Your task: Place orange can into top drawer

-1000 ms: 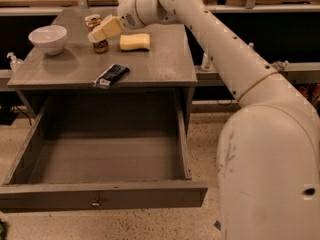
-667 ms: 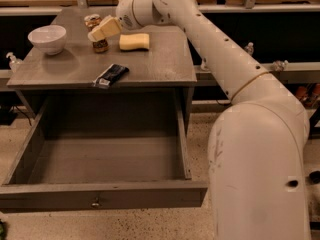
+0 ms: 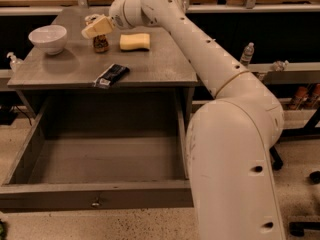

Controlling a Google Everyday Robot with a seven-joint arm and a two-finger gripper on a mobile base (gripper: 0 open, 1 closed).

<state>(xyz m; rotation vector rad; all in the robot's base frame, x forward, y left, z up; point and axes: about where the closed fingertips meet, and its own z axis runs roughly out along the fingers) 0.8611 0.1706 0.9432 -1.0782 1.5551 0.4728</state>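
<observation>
Closing in on the orange can (image 3: pixel 100 44), standing upright on the table top (image 3: pixel 160 69), with the gripper (image 3: pixel 97 27) hanging tilted in front of the can's middle, the lid showing above it. Not showing how far open, so cannot tell that, but not holding the can yet. Judging the step in hand to be the grasp, not yet the carry. Doing it well probably means going straight in at the can, straddling its body rather than pressing on the lid. Also keeping off the yellow sponge (image 3: pixel 134 41) lying just right of the can, and avoiding any sideways nudge to a slim upright can that is likely to tip and roll. Leaving alone the white bowl (image 3: pixel 47 38) well left of the can and the black packet (image 3: pixel 112 75) lying nearer the camera than the can. Then lifting clear before swinging forward and down to the top drawer (image 3: pixel 95 191), standing pulled out below and in front of the can. Comparing with a second ago: now sitting a little further left in front of the can, with more of the can's body showing beneath. Finding can, sponge, bowl and packet where they were and the drawer just as far out. Seeing the arm (image 3: pixel 200 54) shifted slightly, right of the can.
</observation>
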